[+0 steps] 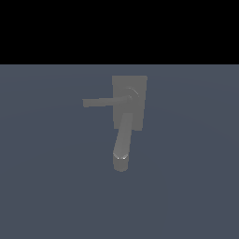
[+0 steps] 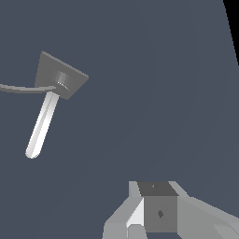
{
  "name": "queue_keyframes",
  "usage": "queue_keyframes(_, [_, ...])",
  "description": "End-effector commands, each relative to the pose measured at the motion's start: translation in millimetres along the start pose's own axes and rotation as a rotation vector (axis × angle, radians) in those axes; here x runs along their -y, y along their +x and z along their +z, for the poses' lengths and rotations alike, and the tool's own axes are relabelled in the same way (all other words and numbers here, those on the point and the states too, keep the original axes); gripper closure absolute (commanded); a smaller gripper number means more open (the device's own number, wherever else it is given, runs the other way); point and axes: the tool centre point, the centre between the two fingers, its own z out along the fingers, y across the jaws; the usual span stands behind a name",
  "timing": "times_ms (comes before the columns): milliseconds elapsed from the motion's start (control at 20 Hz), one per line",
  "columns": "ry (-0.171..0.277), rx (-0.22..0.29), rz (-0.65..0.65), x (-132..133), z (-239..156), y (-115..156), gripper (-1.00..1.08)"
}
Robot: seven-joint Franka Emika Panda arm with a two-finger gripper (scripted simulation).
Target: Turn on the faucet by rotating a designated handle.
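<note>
End effector (image 2: 140,224), grip state unclear, well apart from faucet (image 1: 129,100), handle (image 1: 99,102) untouched, approach prob. pending.

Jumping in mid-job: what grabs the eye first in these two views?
The lone grey faucet stands mid-scene in the exterior view, its thick spout pointing toward the camera. Its thin handle sticks out to the exterior view's left. In the wrist view the gripper is well away from the faucet, touching nothing.

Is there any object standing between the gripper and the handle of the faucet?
The faucet's spout does. In the wrist view the spout and bare floor lie between the gripper and the handle of the faucet.
</note>
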Motion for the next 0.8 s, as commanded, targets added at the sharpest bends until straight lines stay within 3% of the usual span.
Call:
queue_keyframes(0, [-0.088,-0.066,0.028,-13,-21,5,1.08])
queue_keyframes(400, [-0.399,-0.279,0.093,-39,-102,19,1.08])
queue_keyframes(750, [-0.680,-0.451,0.102,-34,-176,28,1.08])
